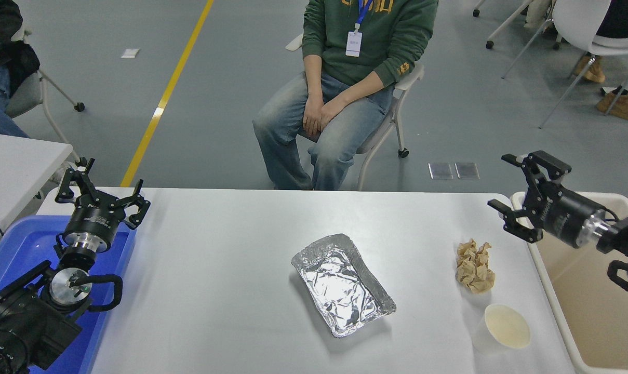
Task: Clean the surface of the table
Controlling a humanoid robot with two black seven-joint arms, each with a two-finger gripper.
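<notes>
Support: table surface [215,291], white, matte.
Middle: foil tray [343,283], set at an angle.
Right: crumpled brown paper [474,265]; paper cup [505,327] near it.
</notes>
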